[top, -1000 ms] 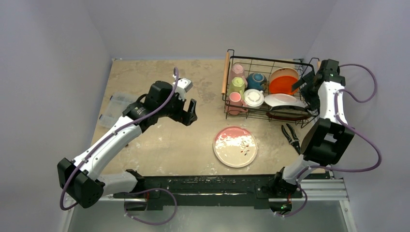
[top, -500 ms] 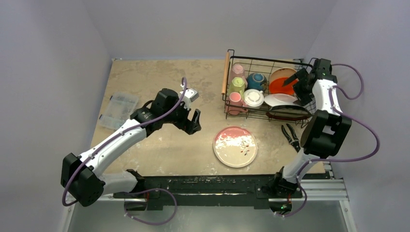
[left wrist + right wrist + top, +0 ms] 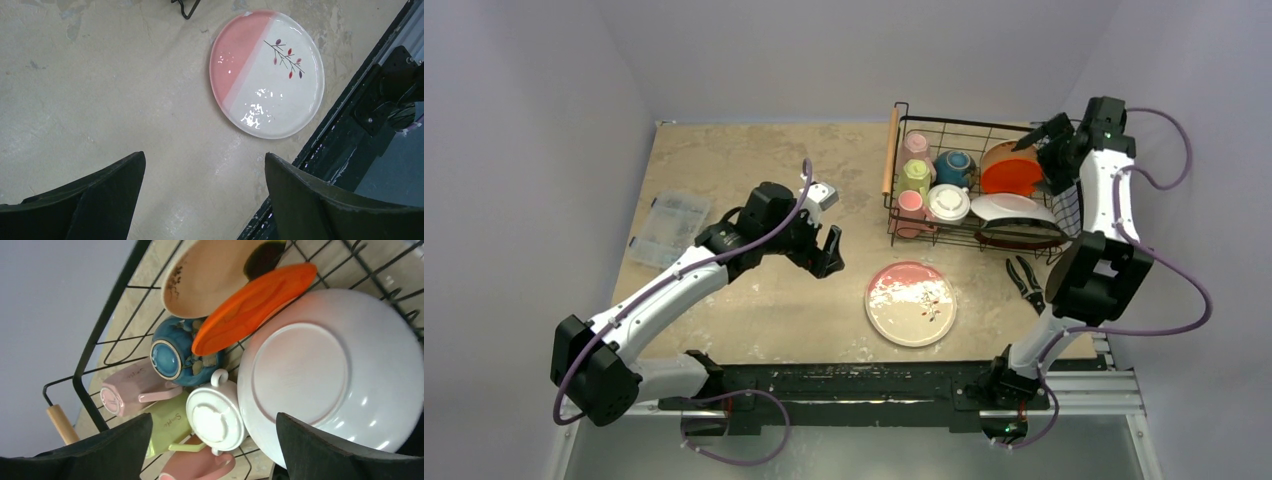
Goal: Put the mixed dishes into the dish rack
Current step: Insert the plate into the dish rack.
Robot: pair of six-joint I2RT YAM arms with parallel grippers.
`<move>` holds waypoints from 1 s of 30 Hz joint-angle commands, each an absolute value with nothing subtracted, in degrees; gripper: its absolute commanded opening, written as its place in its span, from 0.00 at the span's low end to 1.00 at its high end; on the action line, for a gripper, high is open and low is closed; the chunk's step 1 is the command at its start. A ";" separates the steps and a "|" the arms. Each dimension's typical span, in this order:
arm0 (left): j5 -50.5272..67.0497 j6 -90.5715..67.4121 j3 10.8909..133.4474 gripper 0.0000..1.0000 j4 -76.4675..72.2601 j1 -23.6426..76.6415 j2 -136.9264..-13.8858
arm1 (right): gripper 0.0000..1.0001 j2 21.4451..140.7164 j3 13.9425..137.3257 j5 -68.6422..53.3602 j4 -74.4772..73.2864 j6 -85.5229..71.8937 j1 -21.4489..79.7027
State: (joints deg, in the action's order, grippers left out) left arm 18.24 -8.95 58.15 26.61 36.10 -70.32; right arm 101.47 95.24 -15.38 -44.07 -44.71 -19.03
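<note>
A round plate, pink on one side and cream on the other, lies flat on the table and shows in the left wrist view. My left gripper is open and empty, left of it. The black wire dish rack holds pale pink, yellow-green, salmon and white mugs, a teal bowl, and cream, red-orange and white plates. My right gripper is open and empty above the rack's far right corner.
Black pliers lie right of the plate, below the rack. A clear plastic compartment box sits at the table's left edge. The rack's wooden handle is on its left side. A black rail runs along the near edge.
My left gripper has moved right towards the plate, then nearly stopped. My right gripper has risen and pulled back from the plates in the rack towards the far right corner.
</note>
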 commanded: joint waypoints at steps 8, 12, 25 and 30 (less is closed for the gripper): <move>17.46 -7.45 57.70 0.88 25.53 36.40 -69.41 | 0.83 115.96 126.75 14.83 -71.06 -8.47 1.70; 15.02 -8.40 56.31 0.89 25.97 36.39 -67.72 | 0.81 114.30 121.21 13.96 -70.03 -2.73 3.24; 19.98 -11.31 58.87 0.82 21.89 41.70 -71.61 | 0.78 111.53 106.66 32.03 -65.85 7.96 10.96; 19.49 -12.17 58.49 0.83 24.10 42.66 -70.46 | 0.75 110.24 103.00 32.92 -65.43 9.33 12.08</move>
